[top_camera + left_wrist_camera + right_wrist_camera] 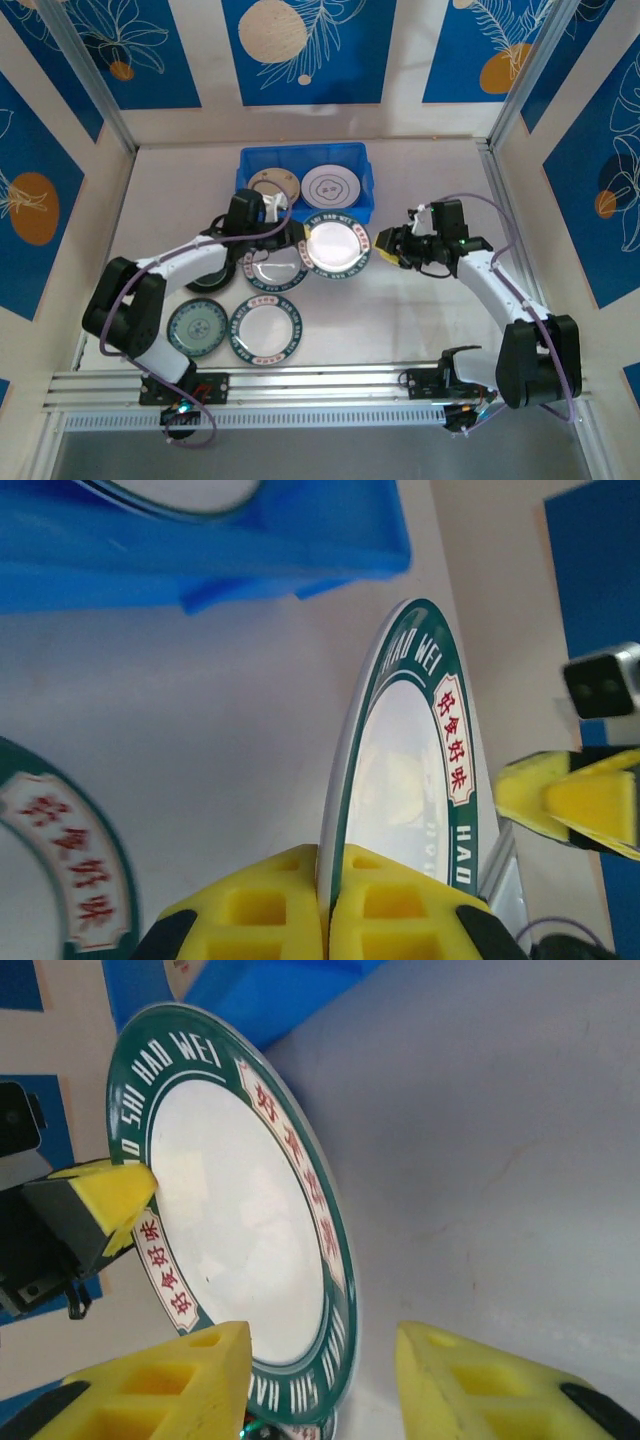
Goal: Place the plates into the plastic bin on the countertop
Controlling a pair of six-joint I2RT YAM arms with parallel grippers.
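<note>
Left gripper (325, 895) is clamping the green-rimmed plate (410, 770) by its edge, just before the plastic bin (304, 153). Right gripper (320, 1345) is standing with jaws parted, clamping nothing. We are counting two plates (331, 184) inside the bin and judging at least four loose plates (265, 330) outstanding before it.

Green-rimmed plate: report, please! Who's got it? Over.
Left tool shut on the green-rimmed plate. Right tool open, jaws just clear of the opposite rim. Plate tilted up beside the blue bin, not yet in.
</note>
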